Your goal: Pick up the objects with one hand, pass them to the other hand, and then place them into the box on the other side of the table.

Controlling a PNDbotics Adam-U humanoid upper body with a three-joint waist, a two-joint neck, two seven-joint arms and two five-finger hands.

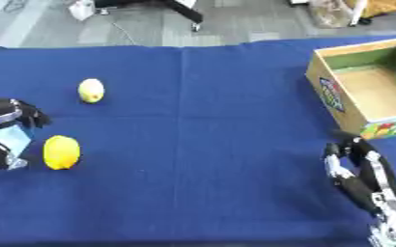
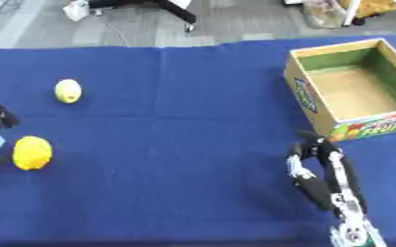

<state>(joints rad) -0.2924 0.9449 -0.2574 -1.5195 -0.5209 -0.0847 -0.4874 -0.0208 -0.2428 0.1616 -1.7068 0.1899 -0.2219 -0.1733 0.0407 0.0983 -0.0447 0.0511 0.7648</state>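
Two yellow fruits lie on the blue bench at the left, with an open box at the upper right.

The left hand (image 1: 5,132) sits at the left edge, just beside the larger lemon (image 1: 61,152); whether its fingers are open or curled cannot be told, and it holds nothing visible. The smaller pale lemon (image 1: 91,90) lies apart, higher up the cloth. The right hand (image 2: 319,171) rests at the lower right, fingers relaxed and empty, just below the cardboard box (image 2: 307,96), whose inside looks bare.
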